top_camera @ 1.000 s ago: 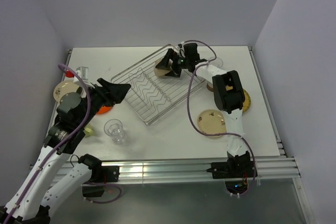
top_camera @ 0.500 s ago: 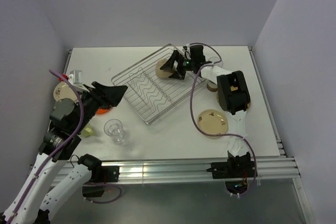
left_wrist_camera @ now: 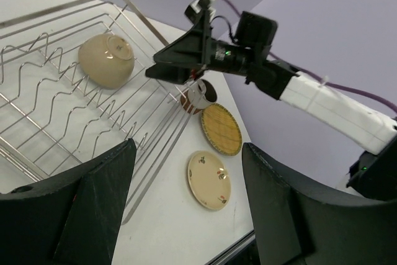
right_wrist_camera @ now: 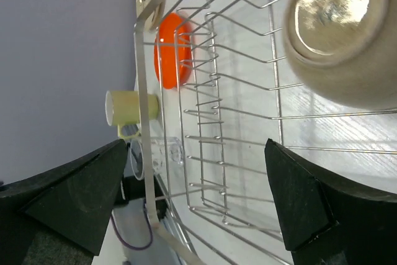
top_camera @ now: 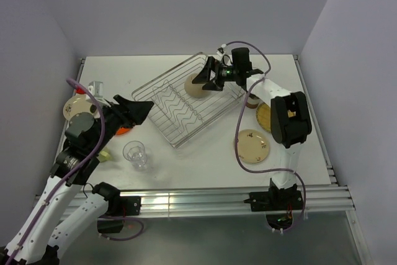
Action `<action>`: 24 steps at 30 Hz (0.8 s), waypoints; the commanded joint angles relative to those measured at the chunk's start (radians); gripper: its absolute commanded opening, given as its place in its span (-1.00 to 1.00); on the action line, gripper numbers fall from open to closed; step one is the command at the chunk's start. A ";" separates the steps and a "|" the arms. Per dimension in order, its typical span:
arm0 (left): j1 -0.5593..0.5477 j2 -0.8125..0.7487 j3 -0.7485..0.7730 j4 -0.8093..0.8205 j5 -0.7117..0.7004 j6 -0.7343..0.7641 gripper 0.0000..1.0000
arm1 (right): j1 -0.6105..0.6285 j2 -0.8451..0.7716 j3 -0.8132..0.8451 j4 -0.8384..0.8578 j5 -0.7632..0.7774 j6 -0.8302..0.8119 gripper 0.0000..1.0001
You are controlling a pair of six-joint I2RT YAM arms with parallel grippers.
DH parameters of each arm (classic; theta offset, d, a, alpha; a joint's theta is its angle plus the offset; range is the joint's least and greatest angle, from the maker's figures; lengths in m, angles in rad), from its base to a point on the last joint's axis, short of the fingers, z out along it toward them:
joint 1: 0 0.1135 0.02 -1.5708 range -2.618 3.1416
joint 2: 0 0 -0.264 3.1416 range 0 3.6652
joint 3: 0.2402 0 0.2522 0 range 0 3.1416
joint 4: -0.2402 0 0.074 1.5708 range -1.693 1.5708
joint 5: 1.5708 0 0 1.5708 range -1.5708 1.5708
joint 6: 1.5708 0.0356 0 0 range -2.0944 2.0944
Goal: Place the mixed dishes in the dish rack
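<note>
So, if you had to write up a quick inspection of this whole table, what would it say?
Surface: white table, bare patches look clean.
Job's things: dish rack holds one bowl, tipped over with its base showing. Out on the table: two speckled plates, yellow woven plate, orange plate, one clear glass, pale-green mug, brown-and-white cup.
Clutter: nothing seen.
Grippers: left gripper open at the rack's left side; right gripper open beside the bowl.
Cables: a purple cable loops along each arm.
Surroundings: plain lilac walls; metal rail at the near edge.
</note>
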 commanded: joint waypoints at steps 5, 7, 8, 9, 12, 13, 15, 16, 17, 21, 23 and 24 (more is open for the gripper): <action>0.002 0.008 -0.012 -0.056 -0.024 -0.030 0.49 | 0.001 -0.131 0.066 -0.141 -0.066 -0.391 1.00; 0.002 0.014 0.003 -0.119 -0.055 -0.047 0.47 | 0.007 -0.193 0.064 -0.181 -0.067 -0.520 1.00; 0.002 0.015 0.014 -0.177 -0.054 -0.053 0.47 | 0.010 -0.218 0.050 -0.187 -0.066 -0.645 1.00; 0.002 0.018 0.017 -0.201 -0.069 -0.059 0.44 | 0.014 -0.239 0.044 -0.209 -0.069 -0.731 1.00; 0.002 0.014 0.013 -0.269 -0.109 -0.079 0.43 | 0.015 -0.290 0.053 -0.314 -0.073 -0.989 1.00; 0.002 0.012 0.008 -0.281 -0.115 -0.093 0.42 | 0.014 -0.284 0.073 -0.357 -0.051 -1.064 1.00; 0.002 0.009 -0.004 -0.312 -0.130 -0.104 0.42 | 0.017 -0.264 0.136 -0.449 -0.031 -1.098 0.91; 0.002 0.008 -0.009 -0.320 -0.136 -0.116 0.42 | 0.018 -0.244 0.150 -0.477 -0.029 -1.120 0.87; 0.002 0.009 -0.013 -0.329 -0.149 -0.125 0.41 | 0.020 -0.238 0.165 -0.495 -0.024 -1.128 0.81; 0.002 0.075 0.007 -0.476 -0.224 -0.185 0.39 | 0.063 -0.262 0.119 -0.529 0.012 -1.180 0.75; 0.002 0.121 0.039 -0.550 -0.262 -0.197 0.36 | 0.085 -0.289 0.067 -0.490 0.025 -1.175 0.75; 0.002 0.164 0.049 -0.582 -0.294 -0.203 0.32 | 0.090 -0.307 0.052 -0.477 0.025 -1.166 0.75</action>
